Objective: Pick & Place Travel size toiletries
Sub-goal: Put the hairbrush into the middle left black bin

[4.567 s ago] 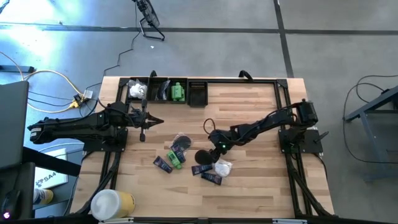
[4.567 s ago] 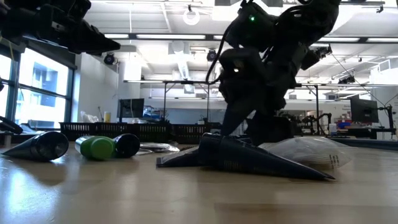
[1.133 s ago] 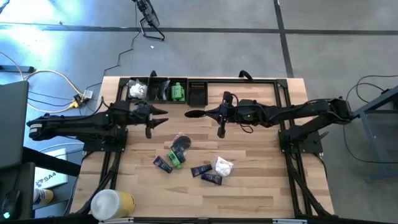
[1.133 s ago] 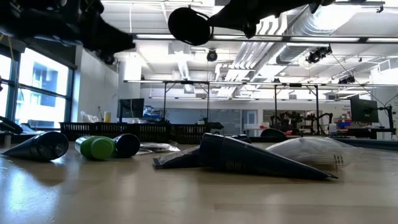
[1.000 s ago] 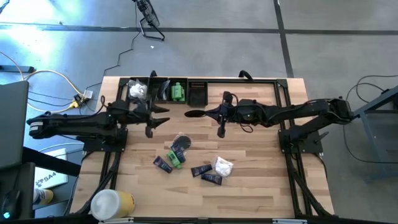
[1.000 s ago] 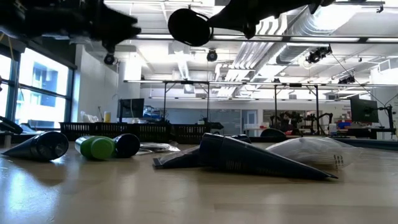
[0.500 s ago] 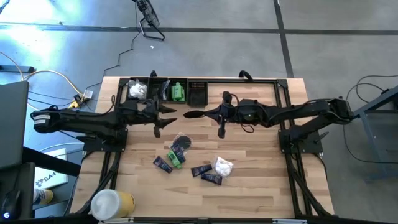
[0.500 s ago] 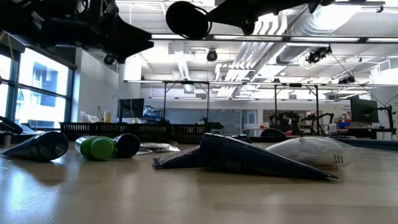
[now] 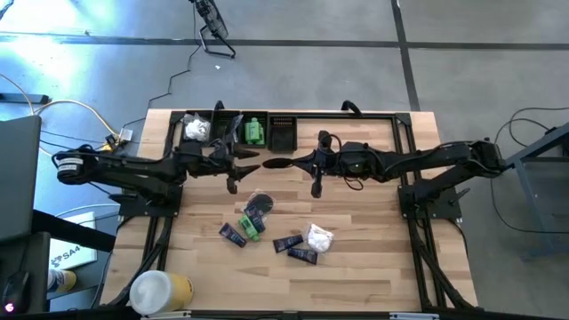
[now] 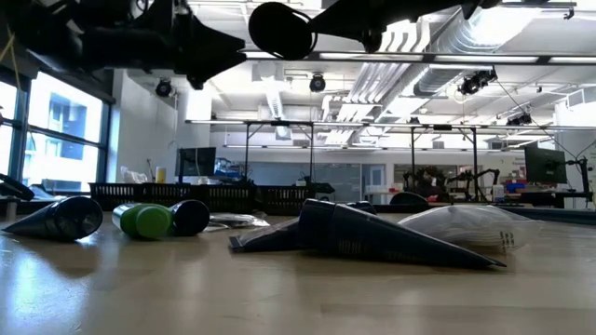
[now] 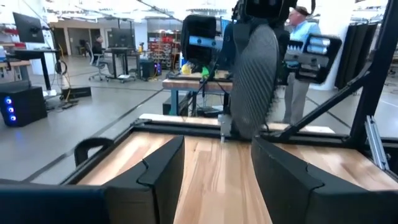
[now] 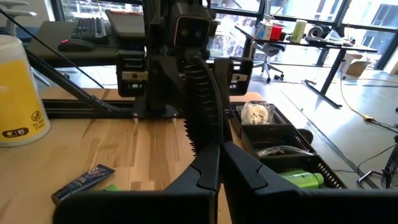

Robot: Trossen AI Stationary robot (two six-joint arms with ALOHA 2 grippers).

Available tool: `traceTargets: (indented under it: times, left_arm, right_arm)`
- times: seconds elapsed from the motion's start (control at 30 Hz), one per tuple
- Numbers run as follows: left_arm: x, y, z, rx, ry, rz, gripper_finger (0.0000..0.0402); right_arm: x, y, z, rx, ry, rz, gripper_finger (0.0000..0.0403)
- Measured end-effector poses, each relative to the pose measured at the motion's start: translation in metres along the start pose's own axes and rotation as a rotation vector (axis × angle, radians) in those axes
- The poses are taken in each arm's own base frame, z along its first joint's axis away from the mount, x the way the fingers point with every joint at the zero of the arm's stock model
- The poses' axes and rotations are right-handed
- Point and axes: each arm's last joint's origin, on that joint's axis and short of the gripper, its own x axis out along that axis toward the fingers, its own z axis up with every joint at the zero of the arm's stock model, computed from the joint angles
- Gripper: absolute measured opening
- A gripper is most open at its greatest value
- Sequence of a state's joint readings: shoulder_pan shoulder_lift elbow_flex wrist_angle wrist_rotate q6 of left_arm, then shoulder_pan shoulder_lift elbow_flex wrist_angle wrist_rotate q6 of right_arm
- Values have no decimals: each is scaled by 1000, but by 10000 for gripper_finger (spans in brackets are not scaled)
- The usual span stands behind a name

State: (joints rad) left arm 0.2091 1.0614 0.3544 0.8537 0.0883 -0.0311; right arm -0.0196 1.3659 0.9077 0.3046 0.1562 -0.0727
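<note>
My right gripper [image 9: 293, 164] hangs above the table's far middle, shut on a round black disc [image 9: 276, 164], which also shows high up in the low view [image 10: 279, 30]. My left gripper [image 9: 253, 164] is open and faces that disc from the table's left. The disc [image 11: 255, 81] stands just beyond its fingertips, and I cannot tell whether they touch. On the table lie a wrapped black disc [image 9: 260, 203], a green bottle [image 9: 251, 224], dark sachets [image 9: 233, 235] [image 9: 302, 256] and a white packet [image 9: 318, 236]. My right gripper pinches the disc by its rim [image 12: 208, 146] between its two fingers. The fingers lie level and point toward the table's left. The disc stands on edge, lifted well clear of the table, and sticks out beyond the fingertips toward my left gripper.
A black compartment tray [image 9: 283, 135] sits at the far edge and holds a white packet [image 9: 197, 129] and a green bottle [image 9: 256, 132]. A large white-and-yellow cylinder [image 9: 160, 292] stands at the near left corner.
My left gripper has moved toward the table's right, closing in on the disc held by my right gripper. My right gripper and the disc have risen high above the table.
</note>
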Motion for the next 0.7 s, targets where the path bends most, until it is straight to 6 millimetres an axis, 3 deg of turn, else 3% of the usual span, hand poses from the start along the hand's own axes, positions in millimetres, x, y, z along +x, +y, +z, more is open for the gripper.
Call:
traceTargets:
  times: [0.3, 0.7]
  left_arm:
    - [29, -2, 1, 1, 44, -98, 184]
    - [33, -2, 1, 23, 49, -110, 184]
  right_arm:
    - [0, -1, 0, 4, 4, -31, 3]
    - [0, -2, -3, 18, 30, -58, 3]
